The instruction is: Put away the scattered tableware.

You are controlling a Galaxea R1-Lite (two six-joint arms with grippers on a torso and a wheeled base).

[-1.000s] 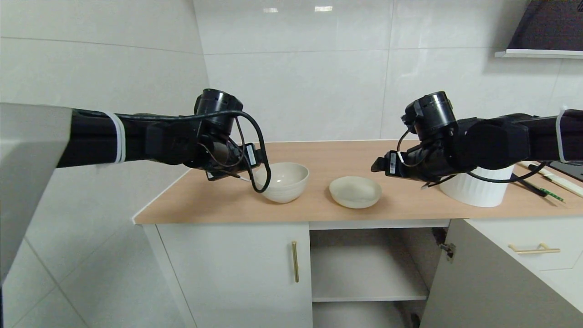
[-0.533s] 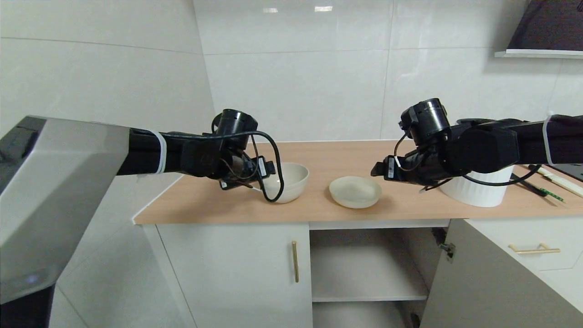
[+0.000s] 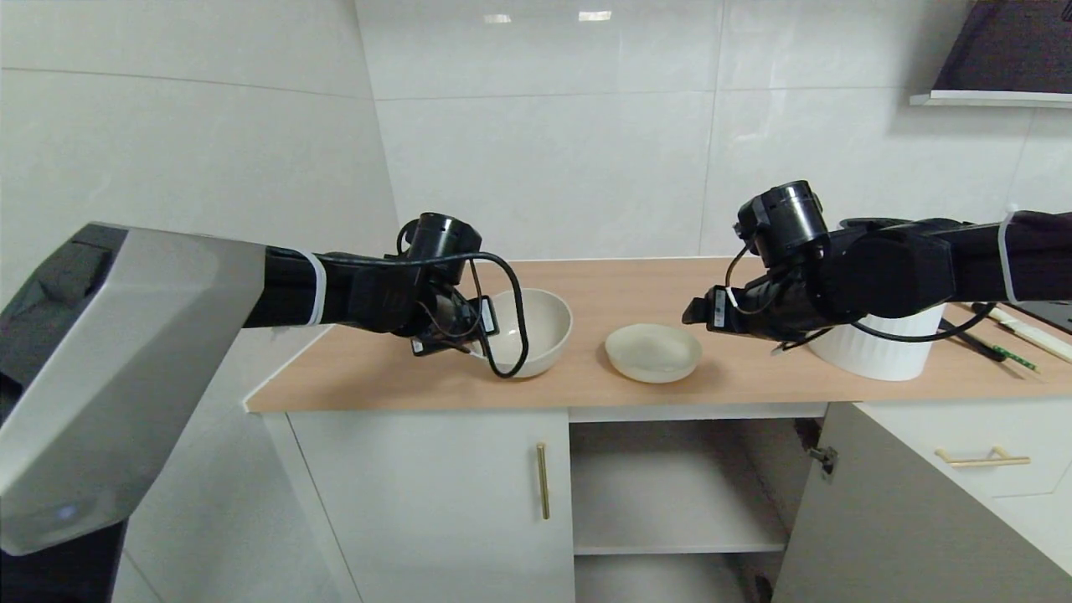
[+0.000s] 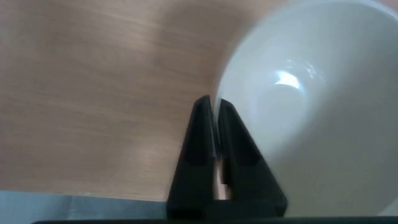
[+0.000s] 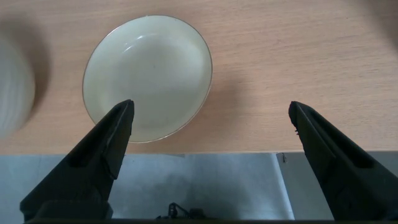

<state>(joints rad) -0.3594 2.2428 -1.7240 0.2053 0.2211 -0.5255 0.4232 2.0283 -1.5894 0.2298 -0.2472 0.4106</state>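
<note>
The counter (image 3: 377,373) carried all the tableware, and beneath its middle the cupboard (image 3: 670,494) stood with its door swung wide and a bare shelf inside, the likely place for the dishes. A white ribbed pot (image 3: 879,356) sat toward the counter's right end, partly behind the right arm.

The deep bowl (image 3: 543,331) stood near the counter's left end, close to the front edge. Over the last second the left arm had dropped and pushed forward to it, and the left gripper (image 4: 214,102) was now clenched on the bowl's near rim, one finger inside the wall and one outside. The bowl had also shifted slightly from a second earlier, which suggests the grasp was taking hold, but the lift had not started. The next step is probably to carry it down to the open shelf. A pinch on a smooth rim may let the bowl swing or slip.

The shallow dish (image 5: 149,74) lay at the counter's middle, just right of the bowl and apart from it. The right gripper (image 5: 210,107) had sunk slightly, then held, hovering above the dish with its fingers spread wide and touching nothing.

Chopsticks (image 3: 1017,331) lay at the far right edge, untouched.
</note>
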